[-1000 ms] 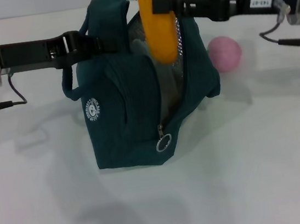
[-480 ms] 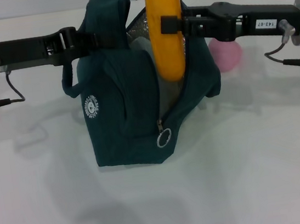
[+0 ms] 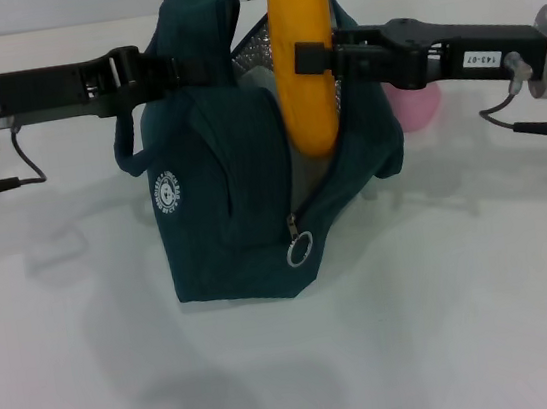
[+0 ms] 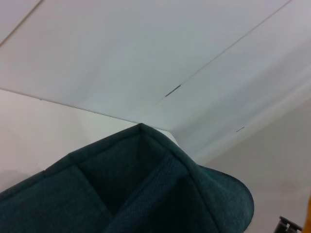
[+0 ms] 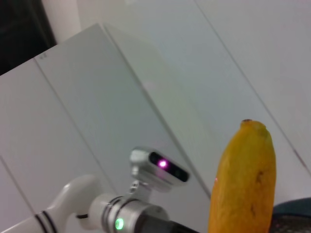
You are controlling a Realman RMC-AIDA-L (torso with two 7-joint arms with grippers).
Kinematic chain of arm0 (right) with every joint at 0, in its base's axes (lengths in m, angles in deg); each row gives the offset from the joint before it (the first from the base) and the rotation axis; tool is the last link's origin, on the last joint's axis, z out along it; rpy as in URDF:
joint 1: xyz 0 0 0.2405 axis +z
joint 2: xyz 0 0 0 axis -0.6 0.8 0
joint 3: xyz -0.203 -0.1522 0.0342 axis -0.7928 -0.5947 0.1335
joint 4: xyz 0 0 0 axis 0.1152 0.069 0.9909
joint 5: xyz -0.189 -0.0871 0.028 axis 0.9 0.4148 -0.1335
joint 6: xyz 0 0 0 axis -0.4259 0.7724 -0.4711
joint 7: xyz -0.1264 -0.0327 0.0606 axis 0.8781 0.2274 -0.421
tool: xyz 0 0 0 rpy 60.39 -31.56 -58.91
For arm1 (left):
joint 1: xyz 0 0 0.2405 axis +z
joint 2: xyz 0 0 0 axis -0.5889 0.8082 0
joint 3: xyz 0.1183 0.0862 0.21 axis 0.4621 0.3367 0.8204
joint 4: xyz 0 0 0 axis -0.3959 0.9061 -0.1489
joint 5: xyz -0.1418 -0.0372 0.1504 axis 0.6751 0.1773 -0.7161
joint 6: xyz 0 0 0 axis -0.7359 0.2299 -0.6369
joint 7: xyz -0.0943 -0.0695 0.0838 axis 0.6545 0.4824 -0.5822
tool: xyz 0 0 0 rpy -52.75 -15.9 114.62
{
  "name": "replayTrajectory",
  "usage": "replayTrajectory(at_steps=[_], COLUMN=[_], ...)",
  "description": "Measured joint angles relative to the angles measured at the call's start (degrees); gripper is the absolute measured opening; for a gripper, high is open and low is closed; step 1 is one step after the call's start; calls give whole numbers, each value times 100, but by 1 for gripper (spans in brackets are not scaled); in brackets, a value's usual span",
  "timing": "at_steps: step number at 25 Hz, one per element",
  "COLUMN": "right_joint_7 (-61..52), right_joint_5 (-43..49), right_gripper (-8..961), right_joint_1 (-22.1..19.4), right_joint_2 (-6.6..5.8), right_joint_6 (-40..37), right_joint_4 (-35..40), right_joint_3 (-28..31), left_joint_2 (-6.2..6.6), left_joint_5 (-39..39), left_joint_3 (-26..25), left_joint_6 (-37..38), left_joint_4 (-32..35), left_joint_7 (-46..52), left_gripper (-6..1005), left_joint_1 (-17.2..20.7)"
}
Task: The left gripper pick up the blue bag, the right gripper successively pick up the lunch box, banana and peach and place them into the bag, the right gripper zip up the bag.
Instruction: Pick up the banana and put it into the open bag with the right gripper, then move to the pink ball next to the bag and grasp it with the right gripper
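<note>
Head view: right pincer pinches the banana upright, lower tip in the blue bag's open mouth. Left pincer clamps the bag's handle. Judgement: lower straight, release once seated.

Right wrist view: banana tip alongside.

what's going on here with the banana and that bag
The left gripper holds the blue bag up by its handle, mouth open. The right gripper grips the banana upright, its lower end dipping into the opening. A pink peach waits on the table to the right of the bag. The zipper is undone.
</note>
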Motion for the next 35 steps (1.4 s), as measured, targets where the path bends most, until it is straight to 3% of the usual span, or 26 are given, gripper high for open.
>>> replayTrajectory(at_steps=[4,10,15,26,35], right_joint_7=[1,-3,-12,200,638], right_joint_5=[-9,-10,-139,-288,-291], right_gripper=[423,648,748,784,816], right_joint_1=[-10,-17,-80,-635,-1031], right_joint_2=[0,0,-29,-101,-340], right_joint_6=[157,241,247,228,683], right_joint_4=[-64,-73,-55,916,1121], right_joint_3=[19,19,61,56,180], left_joint_2=[-2,-6,-9,-2,1], left_joint_5=[0,0,0,-1,-1], left_joint_3=[0,0,1,1,1], left_joint_6=[0,-1,-1,-1,-1], left_joint_4=[0,1,1,-10,-48], left_joint_7=[0,0,0,0,0], left_gripper=[49,48,48,48,48], left_joint_1=[4,16,23,43,53])
